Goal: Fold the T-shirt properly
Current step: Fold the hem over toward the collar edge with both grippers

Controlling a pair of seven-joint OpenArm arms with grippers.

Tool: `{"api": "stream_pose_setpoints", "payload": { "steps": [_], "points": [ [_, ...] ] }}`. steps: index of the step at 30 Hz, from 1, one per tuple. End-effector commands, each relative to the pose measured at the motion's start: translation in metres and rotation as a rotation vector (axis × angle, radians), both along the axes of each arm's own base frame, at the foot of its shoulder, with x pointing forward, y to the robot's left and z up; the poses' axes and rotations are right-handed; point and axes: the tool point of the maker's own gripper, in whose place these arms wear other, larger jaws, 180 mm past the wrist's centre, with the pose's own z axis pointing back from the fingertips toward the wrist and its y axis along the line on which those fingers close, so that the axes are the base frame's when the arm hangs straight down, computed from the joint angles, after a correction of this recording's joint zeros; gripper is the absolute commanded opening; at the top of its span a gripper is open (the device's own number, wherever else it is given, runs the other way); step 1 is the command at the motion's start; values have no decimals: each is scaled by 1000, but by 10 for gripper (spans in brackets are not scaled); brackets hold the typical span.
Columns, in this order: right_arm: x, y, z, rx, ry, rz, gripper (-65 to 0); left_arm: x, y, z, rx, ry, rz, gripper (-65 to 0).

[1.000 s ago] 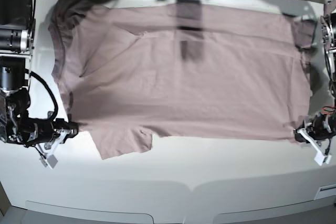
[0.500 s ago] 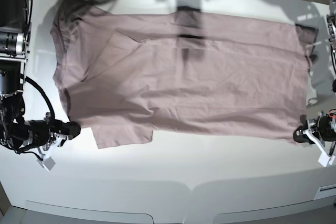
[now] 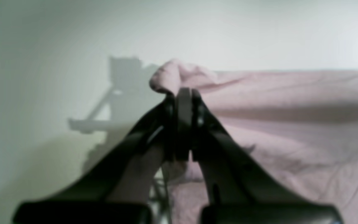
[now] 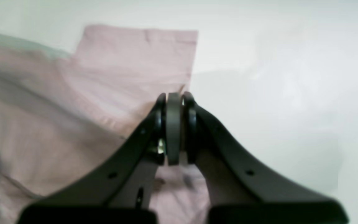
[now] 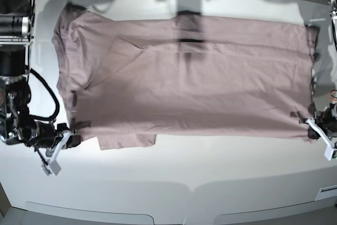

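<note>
Two hands, both pinched shut on the T-shirt: my left hand grips a bunched hem corner, my right hand grips by the sleeve. The edge between them is held up off the white bench.

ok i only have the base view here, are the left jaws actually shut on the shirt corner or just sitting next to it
Observer: The left wrist view shows the left gripper shut, with a bunched bit of the T-shirt edge pinched at its tips.
Operator: and the right side
Observer: The right wrist view shows the right gripper shut too, its tips at the sleeve hem; the cloth between them is hard to make out.
Operator: is that sleeve flat
Observer: Yes, it looks flat, square corner showing.
</note>
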Motion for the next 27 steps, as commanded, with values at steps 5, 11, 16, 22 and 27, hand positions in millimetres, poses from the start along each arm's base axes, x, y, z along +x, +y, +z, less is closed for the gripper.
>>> {"api": "stream_pose_setpoints", "payload": {
  "steps": [5, 11, 16, 22, 27],
  "points": [
    [4, 4, 21, -86, -125, 49, -650, 9, -1, 37, 58, -102, 11, -650],
    [-4, 5, 24, -74, -193, -46, -650, -8, -5, 43, 26, -150, 40, -650],
    [-16, -3, 31, -29, -250, -119, -650, -35, 15, 41, 40, -151, 93, -650],
    [-41, 2, 29, -85, -280, -126, -650, -63, 8, 40, 76, -143, 64, -650],
    [-62, 16, 33, -107, -302, -86, -650, -82, -6, 43, 120, -131, 16, -650]
  ]
}}
